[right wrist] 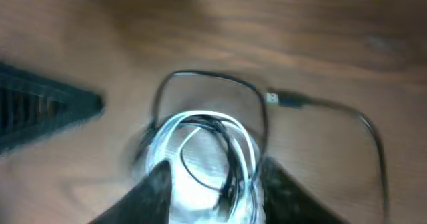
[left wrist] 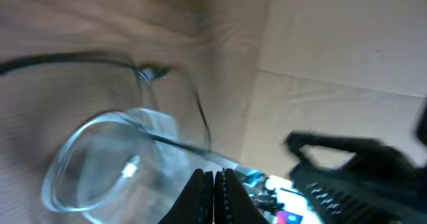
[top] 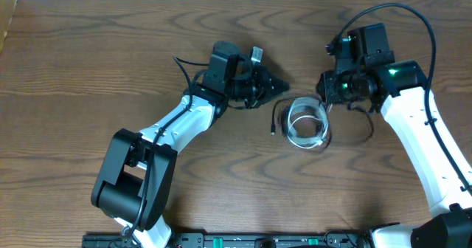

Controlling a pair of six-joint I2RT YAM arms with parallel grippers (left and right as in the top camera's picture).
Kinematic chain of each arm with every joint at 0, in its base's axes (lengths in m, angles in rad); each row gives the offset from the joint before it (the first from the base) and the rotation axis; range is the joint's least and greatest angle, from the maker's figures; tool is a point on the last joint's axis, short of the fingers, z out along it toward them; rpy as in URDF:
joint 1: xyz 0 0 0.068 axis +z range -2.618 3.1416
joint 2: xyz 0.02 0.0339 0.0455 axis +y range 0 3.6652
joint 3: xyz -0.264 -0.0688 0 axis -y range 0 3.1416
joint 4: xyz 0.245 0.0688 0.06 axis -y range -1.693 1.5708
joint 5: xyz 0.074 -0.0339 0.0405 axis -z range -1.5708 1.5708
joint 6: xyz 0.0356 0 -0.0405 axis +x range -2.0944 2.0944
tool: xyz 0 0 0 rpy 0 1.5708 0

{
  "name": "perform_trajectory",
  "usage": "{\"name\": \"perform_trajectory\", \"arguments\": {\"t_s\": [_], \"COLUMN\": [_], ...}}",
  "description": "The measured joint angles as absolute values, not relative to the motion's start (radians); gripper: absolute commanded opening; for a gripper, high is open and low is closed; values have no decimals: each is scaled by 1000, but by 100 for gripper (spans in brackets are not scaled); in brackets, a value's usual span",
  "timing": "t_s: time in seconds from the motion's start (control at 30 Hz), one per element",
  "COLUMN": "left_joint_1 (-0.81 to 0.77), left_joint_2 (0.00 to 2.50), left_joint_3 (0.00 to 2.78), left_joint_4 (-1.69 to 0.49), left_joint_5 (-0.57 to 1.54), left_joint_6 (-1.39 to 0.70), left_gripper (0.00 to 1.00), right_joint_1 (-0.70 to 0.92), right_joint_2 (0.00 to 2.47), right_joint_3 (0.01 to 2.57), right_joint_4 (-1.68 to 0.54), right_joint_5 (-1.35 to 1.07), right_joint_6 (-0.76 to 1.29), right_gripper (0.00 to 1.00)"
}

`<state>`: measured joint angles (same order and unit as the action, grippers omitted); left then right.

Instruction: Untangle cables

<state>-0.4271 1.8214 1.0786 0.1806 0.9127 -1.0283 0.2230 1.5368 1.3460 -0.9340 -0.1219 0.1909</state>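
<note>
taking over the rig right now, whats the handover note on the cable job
Left claw: shut, nothing clearly held, tip beside the bundle.
Right claw: open, fingers either side of the bundle.
Cables: white cable is falling in a coil toward the table, just released by the right claw. Black cable loops through and around it, with one plug end free.
Done: nothing separated yet.
Left: draw the black cable out of the white coil and lay the two apart.

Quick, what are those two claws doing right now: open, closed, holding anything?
Left gripper: closed, apparently empty.
Right gripper: open, a finger on either side of the cables.
</note>
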Motion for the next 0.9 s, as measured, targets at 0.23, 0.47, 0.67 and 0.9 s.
{"name": "perform_trajectory", "arguments": {"t_s": [0.23,0.47,0.67,0.9], "left_joint_1": [-399,-372,-405,-517], "left_joint_2": [1822,1822,1822,1827], "left_joint_3": [1077,1076,1076,1076], "left_joint_4": [-196,-247,-251,-262], "left_joint_5": [848,820,780,705], "left_joint_6": [-817,-648,-552,-525], "left_gripper": [8,8,45,34], "right_joint_1": [221,221,221,221], "right_joint_2": [1546,1620,1686,1695], "right_joint_3": [1339,1338,1336,1332], "right_joint_4": [-942,-942,-953,-953], "right_joint_5": [16,-109,-150,-163], "right_joint_6": [310,266,251,244], "right_gripper": [44,43,44,43]}}
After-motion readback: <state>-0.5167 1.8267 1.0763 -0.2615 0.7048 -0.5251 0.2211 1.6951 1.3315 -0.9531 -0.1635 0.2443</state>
